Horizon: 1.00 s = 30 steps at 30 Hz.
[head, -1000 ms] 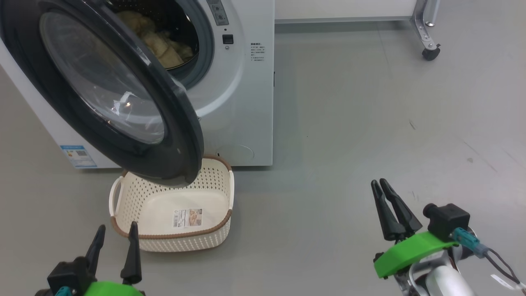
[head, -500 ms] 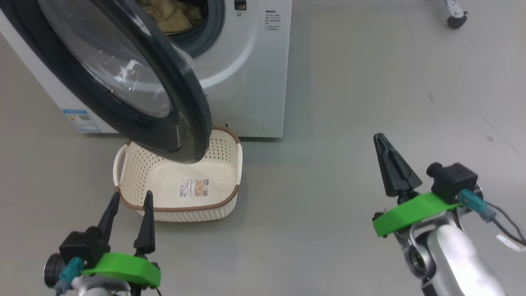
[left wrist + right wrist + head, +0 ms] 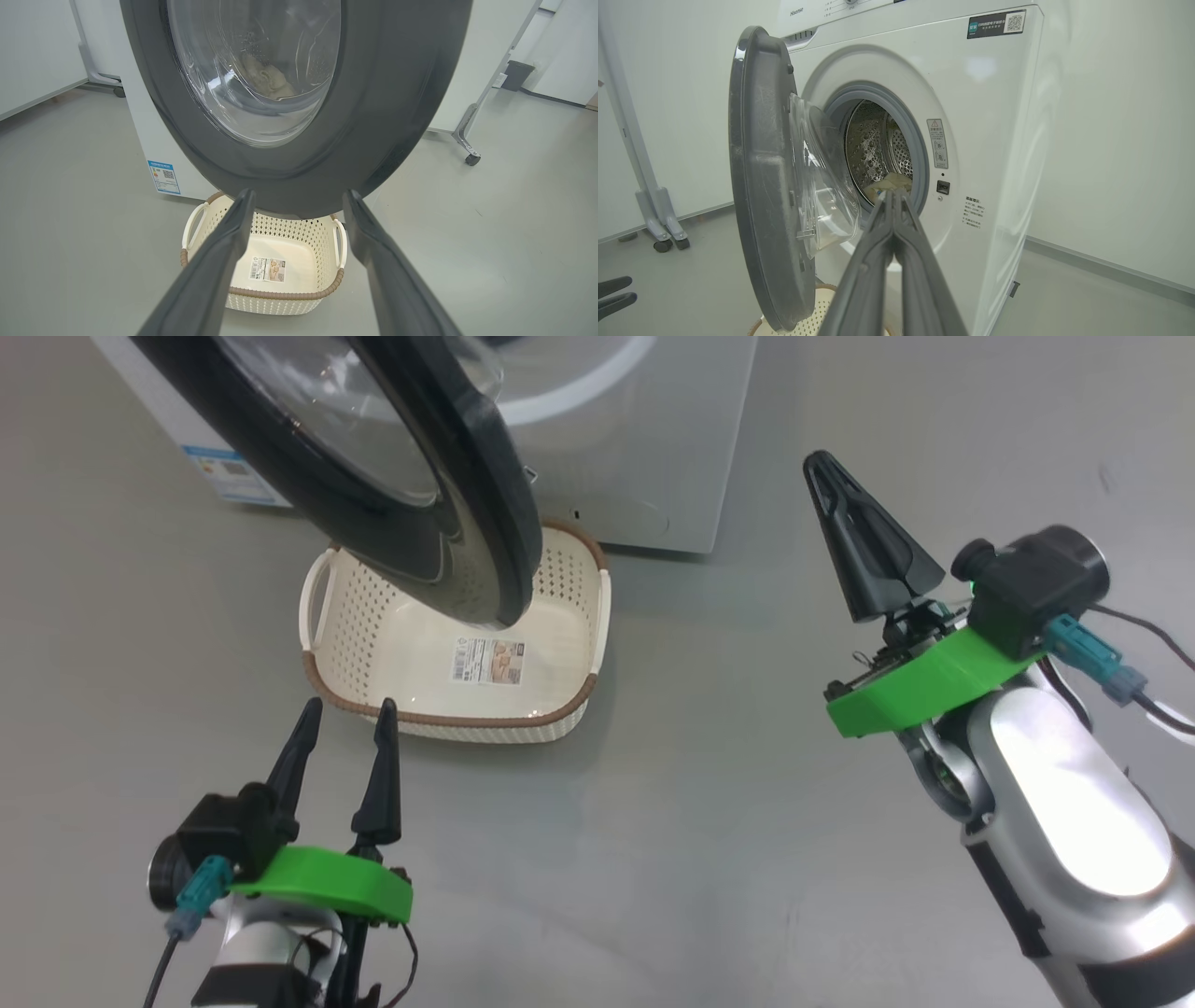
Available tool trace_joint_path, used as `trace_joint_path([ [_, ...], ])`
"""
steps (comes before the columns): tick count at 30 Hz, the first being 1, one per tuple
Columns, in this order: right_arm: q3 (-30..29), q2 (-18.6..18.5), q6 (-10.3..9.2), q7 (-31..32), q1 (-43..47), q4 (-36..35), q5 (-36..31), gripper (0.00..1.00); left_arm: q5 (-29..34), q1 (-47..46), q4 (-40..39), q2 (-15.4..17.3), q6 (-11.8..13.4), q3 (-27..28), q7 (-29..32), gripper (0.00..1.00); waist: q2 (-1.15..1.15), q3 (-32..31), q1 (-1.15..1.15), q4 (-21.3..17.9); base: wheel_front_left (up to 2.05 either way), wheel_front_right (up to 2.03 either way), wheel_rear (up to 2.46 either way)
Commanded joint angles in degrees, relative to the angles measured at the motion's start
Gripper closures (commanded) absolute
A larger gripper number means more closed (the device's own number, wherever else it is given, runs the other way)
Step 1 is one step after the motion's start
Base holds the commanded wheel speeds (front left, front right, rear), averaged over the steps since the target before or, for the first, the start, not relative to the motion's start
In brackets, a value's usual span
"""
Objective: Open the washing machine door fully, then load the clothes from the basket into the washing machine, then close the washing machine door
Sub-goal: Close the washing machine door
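The white washer (image 3: 1008,116) stands on the grey floor (image 3: 747,803) with its round port uncovered. The door (image 3: 756,186) is swung out from the port and stands roughly edge-on in the right wrist view, its clear glass bowl bulging toward the drum. In the head view its black rim hangs over the far part of the basket (image 3: 467,719).

The basket sits on the floor just in front of the washer, under the door's lower edge, and its bare cream bottom shows.

The clothes (image 3: 892,181) lie as a pale yellow heap low inside the steel drum. The left wrist view shows them through the door glass.

The left claw (image 3: 348,709) has its 2 fingers spread wide with nothing between them. Its tips are near the basket's near rim and point toward it and the door.

The right claw (image 3: 820,462) has its 2 fingers pressed together on nothing. It is raised over the floor to the right of the washer, apart from the door, and points toward the port.

A small label (image 3: 487,659) lies flat on the basket's bottom.
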Motion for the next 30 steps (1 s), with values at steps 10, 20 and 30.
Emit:
trace_joint_path([
  [10,8.82,-1.21,0.2,-0.37,-8.1,-5.66,0.88,1.0,0.51,-4.14,-1.02,-0.6,0.03,0.44,-0.8,0.0,0.0,4.45,-0.01,4.85,0.0,0.0,0.0],
  [20,22.21,-2.58,0.2,-0.37,-12.36,-3.0,4.52,1.0,0.04,-5.55,-0.84,-2.14,0.03,-0.99,-0.8,0.0,0.0,6.94,-0.01,8.78,0.0,0.0,0.0],
  [30,26.07,-2.3,0.2,-0.37,-15.76,0.82,6.02,1.0,-0.58,-6.8,-0.81,-3.42,0.03,-1.58,-0.8,0.0,0.0,9.54,-0.01,12.54,0.0,0.0,0.0],
])
